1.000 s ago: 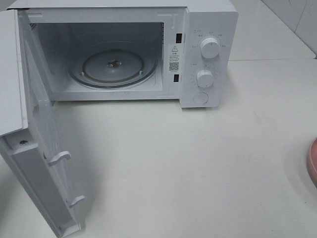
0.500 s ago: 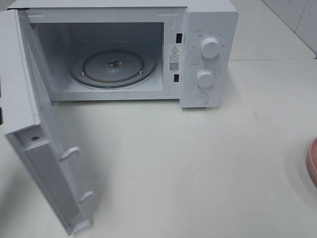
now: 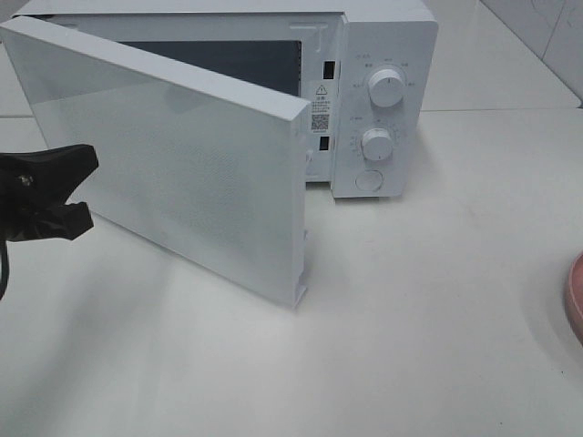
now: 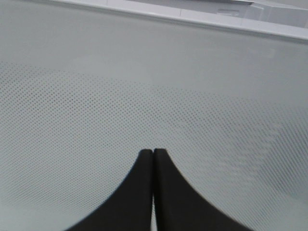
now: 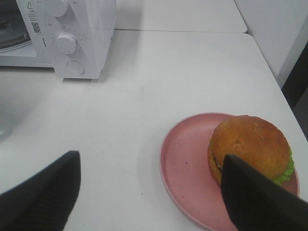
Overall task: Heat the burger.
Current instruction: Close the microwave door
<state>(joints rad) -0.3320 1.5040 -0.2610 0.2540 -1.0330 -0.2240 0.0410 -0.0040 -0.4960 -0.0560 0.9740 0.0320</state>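
On the white desk [image 3: 419, 300] a white microwave [image 3: 383, 91] was seen from the high camera, its door [image 3: 182, 173] swung partway across the opening, neither wide open nor latched. Only a dark strip of the cavity could be seen above the door's top edge. The left gripper [image 3: 77, 191] was placed at the left edge of that view, beside the outer face of the door; in its wrist view the gripper's fingertips [image 4: 144, 161] were pressed tightly together with nothing between them, the dotted door panel filling the picture just ahead. Whether the tips touched the door could not be told.

The burger [image 5: 250, 149] was set on a pink plate [image 5: 185, 163] on the desk, well apart from the microwave, off to its right. The right gripper [image 5: 151, 180] was held wide apart above the plate, gripping nothing, one finger overlapping the burger in the wrist view.

The step in hand was judged to concern the door, though the burger had not yet been loaded. The next move was judged to require the door to be pushed shut, and the burger to be left on its plate, not carried onto the glass turntable [image 5: 9, 41], only an edge of which was glimpsed and on which nothing was seen.
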